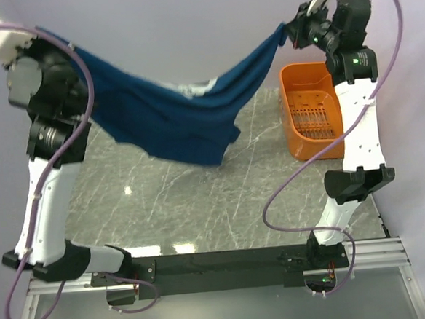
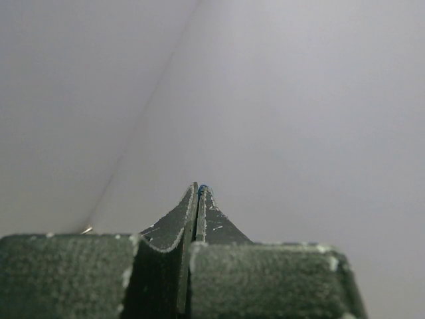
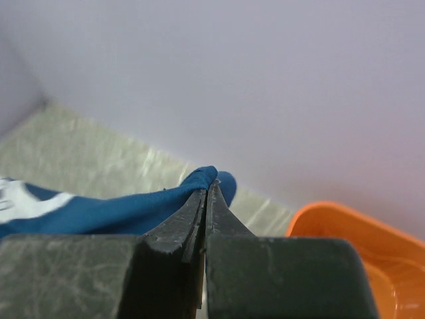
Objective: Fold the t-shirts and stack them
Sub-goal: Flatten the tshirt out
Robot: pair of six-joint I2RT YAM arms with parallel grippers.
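Note:
A dark navy-blue t-shirt (image 1: 176, 114) hangs in the air, stretched between my two raised grippers, its middle sagging over the far part of the marble table. My left gripper (image 1: 64, 44) is shut on the shirt's left end; in the left wrist view only a thin blue sliver shows at the shut tips (image 2: 200, 189). My right gripper (image 1: 290, 31) is shut on the right end. In the right wrist view the blue cloth (image 3: 133, 206) bunches at the shut tips (image 3: 209, 186). A pale patch shows near the shirt's top edge (image 1: 196, 87).
An orange plastic basket (image 1: 310, 109) stands at the table's far right, below my right arm; it also shows in the right wrist view (image 3: 372, 246). The grey marble table (image 1: 200, 197) lies below the shirt. Pale walls stand behind and at the sides.

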